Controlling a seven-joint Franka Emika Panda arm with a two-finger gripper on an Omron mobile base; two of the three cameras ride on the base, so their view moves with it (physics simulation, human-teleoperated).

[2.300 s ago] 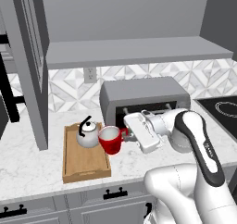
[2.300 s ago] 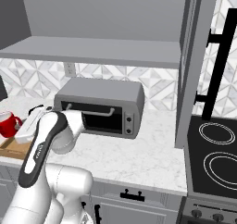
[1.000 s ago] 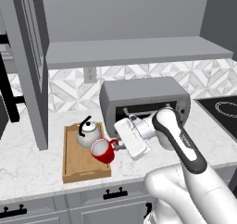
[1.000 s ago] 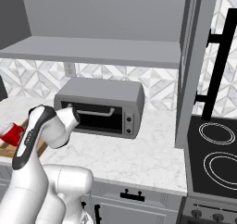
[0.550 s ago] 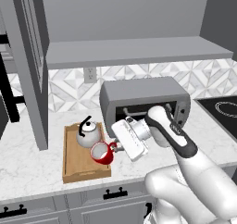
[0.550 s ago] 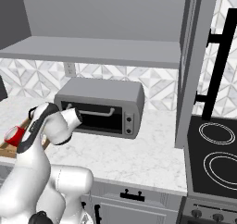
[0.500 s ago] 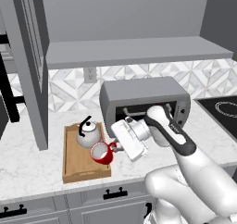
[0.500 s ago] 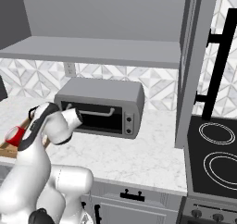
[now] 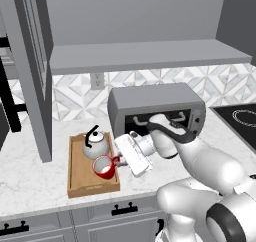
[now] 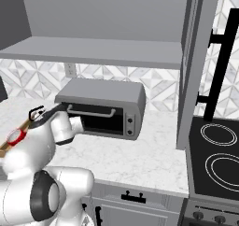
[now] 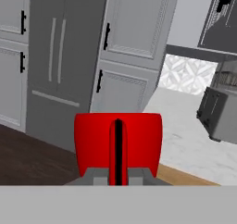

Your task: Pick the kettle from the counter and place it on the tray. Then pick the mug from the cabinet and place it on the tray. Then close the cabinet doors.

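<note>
My gripper (image 9: 116, 161) is shut on the handle of the red mug (image 9: 103, 167). The mug is held tilted over the front right part of the light-wood tray (image 9: 77, 178), its white inside facing the camera. I cannot tell whether it touches the tray. The silver kettle (image 9: 95, 144) stands upright on the tray just behind the mug. In the hand view the mug (image 11: 92, 142) sits right above my gripper (image 11: 118, 174), with its handle between the tips. The right base view shows the mug (image 10: 16, 136) at the far left. The cabinet door (image 9: 32, 71) stands open beside the grey shelf (image 9: 150, 56).
A grey toaster oven (image 9: 155, 108) stands on the marble counter (image 9: 30, 161) right of the tray, close behind my forearm. A black cooktop (image 10: 219, 150) lies at the right. The other open cabinet door (image 10: 196, 57) hangs near it. Tall grey cupboards (image 11: 60, 56) stand beyond the mug.
The gripper has carried the mug left and down, from beside the toaster oven to low over the tray's front right part, and the mug has tilted partway. The kettle has not moved.
</note>
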